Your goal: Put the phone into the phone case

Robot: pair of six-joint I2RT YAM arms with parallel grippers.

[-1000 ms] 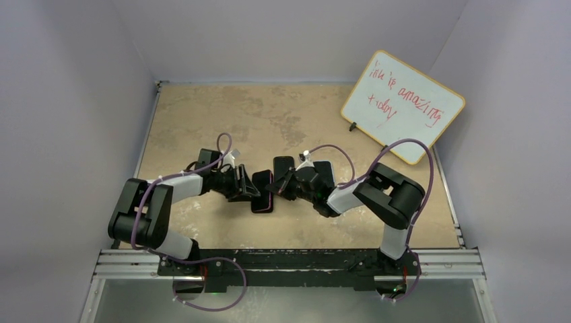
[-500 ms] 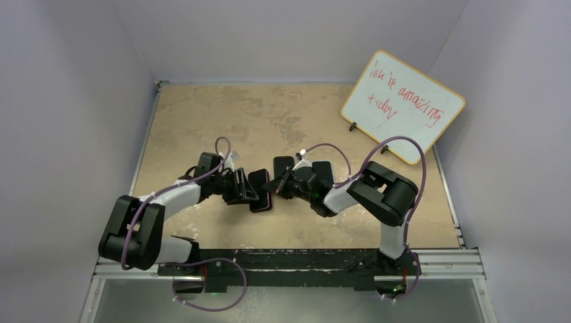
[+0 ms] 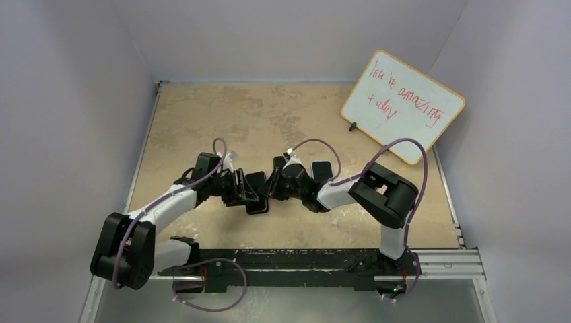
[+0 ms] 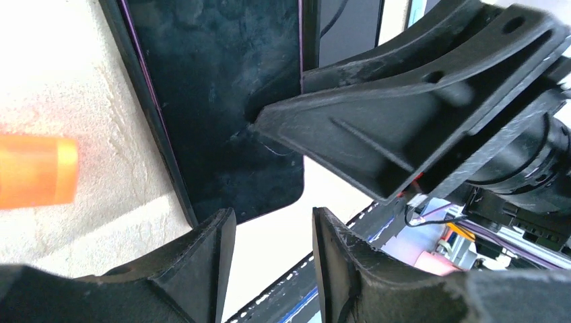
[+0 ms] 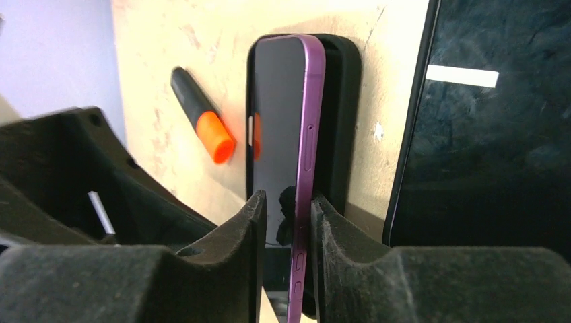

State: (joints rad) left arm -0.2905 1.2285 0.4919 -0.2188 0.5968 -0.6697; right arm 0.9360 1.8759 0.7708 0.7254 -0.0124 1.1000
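Note:
The purple-edged phone (image 5: 276, 101) lies on the black phone case (image 5: 340, 101). My right gripper (image 5: 288, 202) is slightly open around the phone's near end, one finger on the screen side and one on the back. In the top view it (image 3: 271, 190) meets the phone (image 3: 258, 204) at the table's middle. My left gripper (image 4: 273, 222) is open and empty, its fingers just off the phone's (image 4: 215, 101) corner. In the top view the left gripper (image 3: 248, 192) reaches over the phone's left edge.
An orange-tipped black marker (image 5: 205, 124) lies on the table left of the phone. A second flat black device (image 5: 485, 134) with a white label lies to the right, also in the top view (image 3: 322, 169). A whiteboard (image 3: 402, 104) stands at the back right.
The right gripper has moved slightly left, still at the phone. The left arm has stretched out and its gripper has risen slightly, close to the phone. The phone still lies on the case.

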